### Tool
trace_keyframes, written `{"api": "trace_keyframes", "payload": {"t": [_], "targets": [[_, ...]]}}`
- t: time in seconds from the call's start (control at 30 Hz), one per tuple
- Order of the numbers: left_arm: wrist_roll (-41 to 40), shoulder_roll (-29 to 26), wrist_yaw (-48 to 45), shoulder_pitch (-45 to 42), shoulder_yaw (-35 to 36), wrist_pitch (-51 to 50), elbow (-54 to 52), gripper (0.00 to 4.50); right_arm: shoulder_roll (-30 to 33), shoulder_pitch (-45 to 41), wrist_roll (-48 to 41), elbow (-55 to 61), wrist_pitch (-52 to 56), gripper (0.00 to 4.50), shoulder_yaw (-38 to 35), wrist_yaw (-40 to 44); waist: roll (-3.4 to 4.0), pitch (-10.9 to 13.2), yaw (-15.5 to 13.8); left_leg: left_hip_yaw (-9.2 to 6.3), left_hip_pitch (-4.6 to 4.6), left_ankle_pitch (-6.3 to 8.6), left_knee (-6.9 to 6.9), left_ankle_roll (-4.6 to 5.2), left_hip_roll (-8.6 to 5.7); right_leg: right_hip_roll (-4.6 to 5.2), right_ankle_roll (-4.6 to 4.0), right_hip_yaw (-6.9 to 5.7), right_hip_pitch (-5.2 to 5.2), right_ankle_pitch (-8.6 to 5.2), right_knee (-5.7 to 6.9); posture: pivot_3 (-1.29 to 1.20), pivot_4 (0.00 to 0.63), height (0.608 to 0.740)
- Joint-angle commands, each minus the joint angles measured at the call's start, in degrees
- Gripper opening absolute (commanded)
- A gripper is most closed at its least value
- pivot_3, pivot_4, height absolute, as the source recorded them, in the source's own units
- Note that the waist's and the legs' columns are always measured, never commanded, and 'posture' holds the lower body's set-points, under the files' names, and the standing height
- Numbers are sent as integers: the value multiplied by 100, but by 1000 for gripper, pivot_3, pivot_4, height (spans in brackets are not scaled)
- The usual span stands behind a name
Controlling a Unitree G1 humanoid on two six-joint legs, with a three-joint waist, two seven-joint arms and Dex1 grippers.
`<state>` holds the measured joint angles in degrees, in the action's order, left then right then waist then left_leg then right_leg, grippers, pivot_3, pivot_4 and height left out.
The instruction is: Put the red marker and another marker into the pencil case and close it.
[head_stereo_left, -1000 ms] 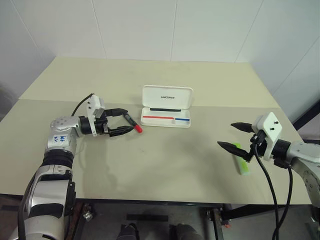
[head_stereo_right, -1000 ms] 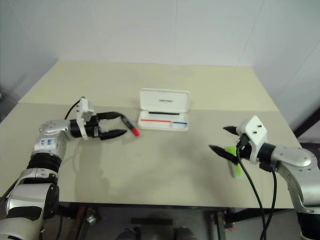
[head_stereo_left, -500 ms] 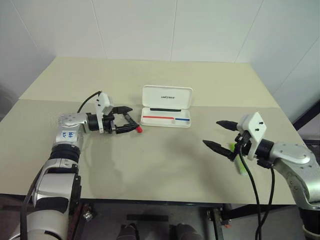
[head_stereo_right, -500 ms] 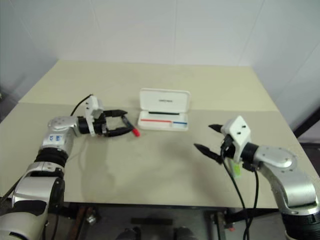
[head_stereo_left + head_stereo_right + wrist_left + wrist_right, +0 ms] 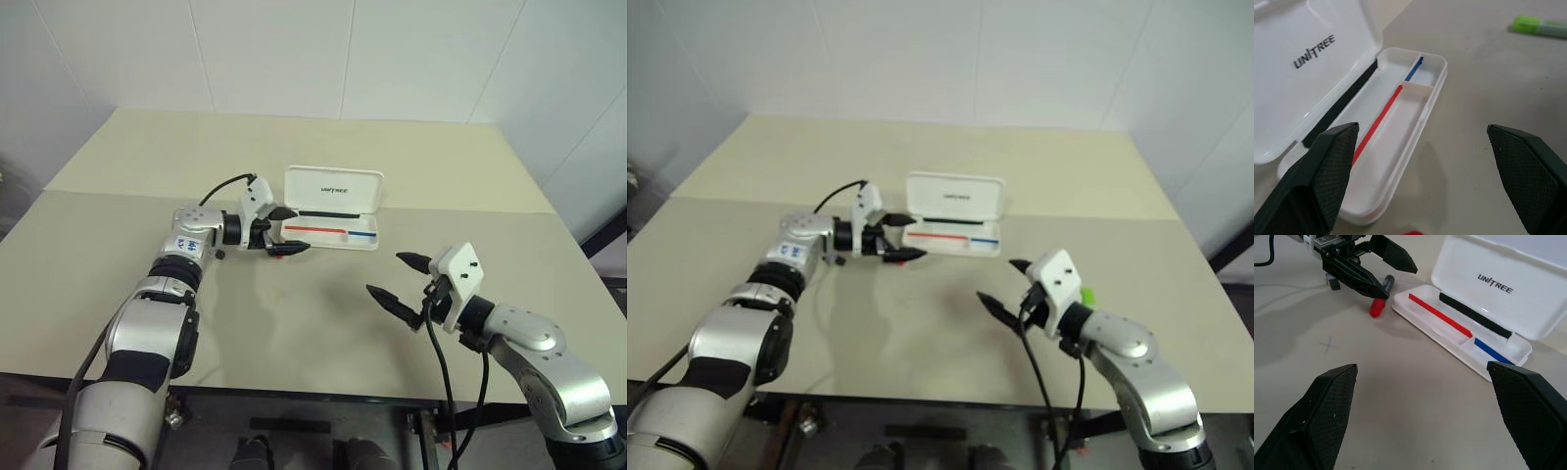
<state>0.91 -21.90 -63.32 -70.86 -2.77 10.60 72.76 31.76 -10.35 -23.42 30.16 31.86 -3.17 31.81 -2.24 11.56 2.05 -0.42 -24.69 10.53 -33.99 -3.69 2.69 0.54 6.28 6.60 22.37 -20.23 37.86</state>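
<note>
Left tool (image 5: 285,231) spread wide over red marker (image 5: 1380,296).

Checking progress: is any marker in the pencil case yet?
No, the pencil case tray holds nothing; the red marker lies on the table beside it.

Robot test lab — bare beige table (image 5: 294,333), plain white panelled walls (image 5: 274,49), cabled arms

Left gripper (image 5: 286,232) moved over the red marker (image 5: 1379,299).
</note>
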Motion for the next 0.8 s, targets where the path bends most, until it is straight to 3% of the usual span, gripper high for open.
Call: {"api": "trace_keyframes", "payload": {"t": [0.03,0.8], "targets": [[244,71,296,-301,-64,68,103,4500,27,88,-17,365,-55,4492,-263,-134,0,0,-12,0,-5,-1,-1,-1,0,-1,0,0,7,0,3,0,150,740],[1452,512,1989,-588,-437,-370,518,4500,-30,466,-5,662,22,4492,-409,-484,0,0,-39,-7,-32,-2,-26,-2,-1,-3,8,-3,16,5,9,0,150,740]]}}
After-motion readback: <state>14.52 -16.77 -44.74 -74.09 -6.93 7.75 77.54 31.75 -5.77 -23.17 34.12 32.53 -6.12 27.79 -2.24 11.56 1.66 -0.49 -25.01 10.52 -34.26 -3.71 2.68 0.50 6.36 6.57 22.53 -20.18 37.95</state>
